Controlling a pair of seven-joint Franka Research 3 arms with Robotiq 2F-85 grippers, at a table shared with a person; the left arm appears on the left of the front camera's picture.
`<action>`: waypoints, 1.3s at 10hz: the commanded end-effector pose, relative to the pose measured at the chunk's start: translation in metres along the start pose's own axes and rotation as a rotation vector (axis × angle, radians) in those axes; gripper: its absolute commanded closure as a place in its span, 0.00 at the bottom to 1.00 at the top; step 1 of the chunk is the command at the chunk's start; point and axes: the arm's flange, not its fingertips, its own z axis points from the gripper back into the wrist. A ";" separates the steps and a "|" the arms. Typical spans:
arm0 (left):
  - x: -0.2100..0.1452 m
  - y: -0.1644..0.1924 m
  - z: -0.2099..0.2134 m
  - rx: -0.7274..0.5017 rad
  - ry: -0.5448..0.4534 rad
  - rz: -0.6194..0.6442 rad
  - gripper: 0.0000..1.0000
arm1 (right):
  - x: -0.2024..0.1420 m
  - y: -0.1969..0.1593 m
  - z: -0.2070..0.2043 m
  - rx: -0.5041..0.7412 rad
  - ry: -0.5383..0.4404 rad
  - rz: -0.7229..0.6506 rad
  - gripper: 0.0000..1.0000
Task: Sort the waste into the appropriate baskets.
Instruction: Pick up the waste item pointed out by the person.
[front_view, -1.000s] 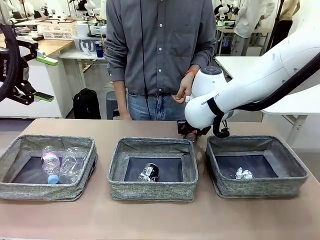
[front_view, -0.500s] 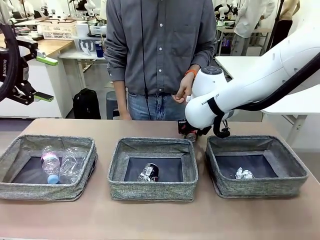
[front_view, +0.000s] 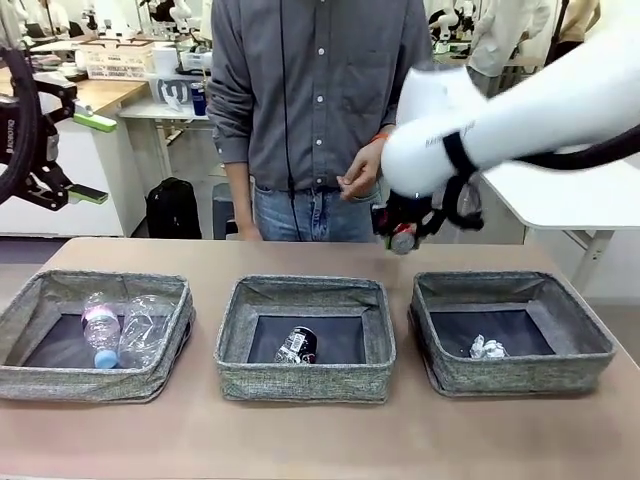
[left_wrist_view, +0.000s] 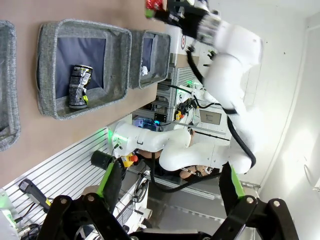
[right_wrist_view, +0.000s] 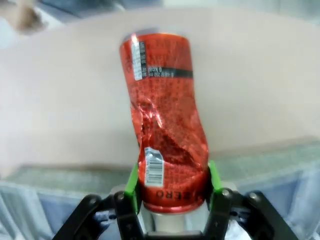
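We see the red can (right_wrist_view: 165, 135) crumpled and dented; the right gripper (right_wrist_view: 171, 187) pinches its bottom end firmly.

we read "ero" in black letters near the bottom of the crushed red can (right_wrist_view: 165, 145). its barcode labels and small side print are too blurred for us to read.

The table (front_view: 320, 440) has a plain light-brown top. Behind it stands a person in a grey shirt (front_view: 320, 90) and blue jeans (front_view: 310, 213). A black backpack (front_view: 173, 208) rests on the floor beside a white desk (front_view: 165, 110).
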 end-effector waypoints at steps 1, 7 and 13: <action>-0.001 -0.001 0.002 0.002 0.011 -0.017 0.00 | -0.030 -0.005 0.064 -0.061 0.183 -0.027 0.96; -0.001 -0.001 0.002 0.002 0.011 -0.017 0.00 | -0.117 0.019 0.170 0.263 0.127 -0.052 0.96; -0.001 -0.001 0.002 0.002 0.011 -0.017 0.00 | -0.150 0.101 0.258 0.265 0.031 -0.157 0.43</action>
